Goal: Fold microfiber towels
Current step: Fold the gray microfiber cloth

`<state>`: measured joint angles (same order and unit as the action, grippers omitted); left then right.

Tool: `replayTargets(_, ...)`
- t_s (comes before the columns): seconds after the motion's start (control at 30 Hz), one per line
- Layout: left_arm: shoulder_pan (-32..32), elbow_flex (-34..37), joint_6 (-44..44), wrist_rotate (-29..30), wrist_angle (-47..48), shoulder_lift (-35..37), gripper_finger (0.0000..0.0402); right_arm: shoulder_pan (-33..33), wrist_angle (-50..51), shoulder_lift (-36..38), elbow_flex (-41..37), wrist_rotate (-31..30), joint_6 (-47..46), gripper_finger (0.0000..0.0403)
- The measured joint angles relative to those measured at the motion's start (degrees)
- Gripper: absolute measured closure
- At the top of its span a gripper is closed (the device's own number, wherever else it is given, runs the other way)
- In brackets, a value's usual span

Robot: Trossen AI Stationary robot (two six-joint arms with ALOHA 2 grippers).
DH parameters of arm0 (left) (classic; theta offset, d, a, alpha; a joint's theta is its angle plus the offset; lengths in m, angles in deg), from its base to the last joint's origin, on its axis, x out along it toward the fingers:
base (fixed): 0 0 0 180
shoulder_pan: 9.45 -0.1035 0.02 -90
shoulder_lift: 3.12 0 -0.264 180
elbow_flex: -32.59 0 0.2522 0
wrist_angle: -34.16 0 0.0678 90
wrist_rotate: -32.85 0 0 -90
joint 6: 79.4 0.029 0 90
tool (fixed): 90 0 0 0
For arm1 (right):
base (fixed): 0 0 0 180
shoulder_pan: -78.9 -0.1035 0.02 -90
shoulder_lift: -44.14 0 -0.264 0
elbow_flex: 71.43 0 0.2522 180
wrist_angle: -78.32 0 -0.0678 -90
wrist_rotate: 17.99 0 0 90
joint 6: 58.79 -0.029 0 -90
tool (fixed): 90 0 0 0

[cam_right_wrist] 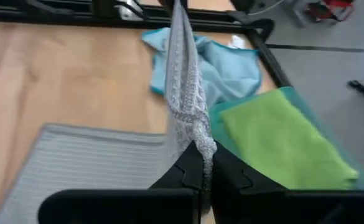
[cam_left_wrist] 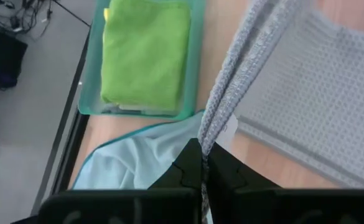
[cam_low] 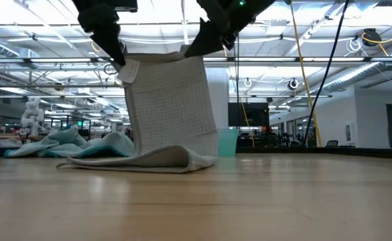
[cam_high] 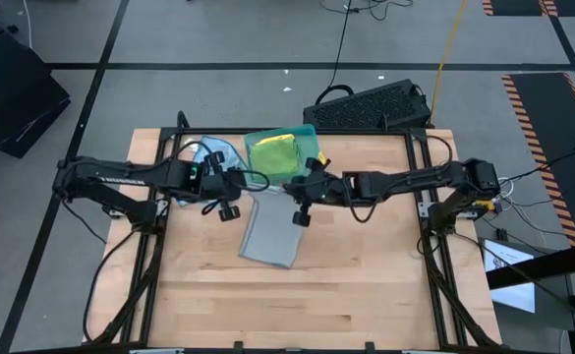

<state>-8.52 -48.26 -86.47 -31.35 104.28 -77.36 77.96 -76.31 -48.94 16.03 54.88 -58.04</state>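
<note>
I have both grippers pinched tight on the grey towel (cam_high: 270,234), one on each upper corner. The left gripper (cam_left_wrist: 201,163) has its fingers clamped flat on the doubled edge, and the right gripper (cam_right_wrist: 201,163) is closed the same way on a bunched corner. Between them the cloth hangs as a curtain, its lower part lying flat on the table (cam_high: 267,305) on the near side of the teal tray (cam_high: 308,131).

As I judge it, the step in hand is carrying the lifted edge over the flat half to make the fold. To do it well I would keep both grippers level and the top edge taut, travel away from the tray together, and lower only once the held corners sit over the resting ones, or the halves will land skewed.

The low view shows what the overhead one cannot: the towel (cam_low: 169,107) hangs nearly plumb, with a rolled crease where it meets the wood. The high view gives the layout instead: the tray at the table's far edge holds a folded green towel (cam_high: 275,152) with a little yellow showing at its edge. The light blue towel (cam_high: 211,153) lies crumpled just beside the tray, on the left arm's side. The left wrist view shows a small white tag (cam_left_wrist: 229,129) on the grey cloth near my fingers.
</note>
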Motion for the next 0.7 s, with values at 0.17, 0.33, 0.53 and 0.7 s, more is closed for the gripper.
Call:
replayTargets(0.17, 2.3, 1.9, 0.9, -1.2, -1.1, 0.0, 0.0396, -2.6, -7.0, 0.0, -5.1, 0.9, -3.9, 0.0399)
replayTargets(0.33, 4.2, 5.7, 2.4, -6.0, -4.2, 0.0, 0.0396, -4.4, -16.4, 0.0, -11.0, 4.0, -8.2, 0.0399)
replayTargets(0.53, 5.6, 11.2, 1.4, -9.3, -9.4, 0.0, 0.0396, -4.4, -29.7, 0.0, -19.4, 8.7, -12.9, 0.0399)
replayTargets(0.7, 6.4, 14.8, 0.5, -13.3, -15.1, 0.0, 0.0396, -4.4, -39.6, 0.0, -26.3, 10.1, -17.1, 0.0399)
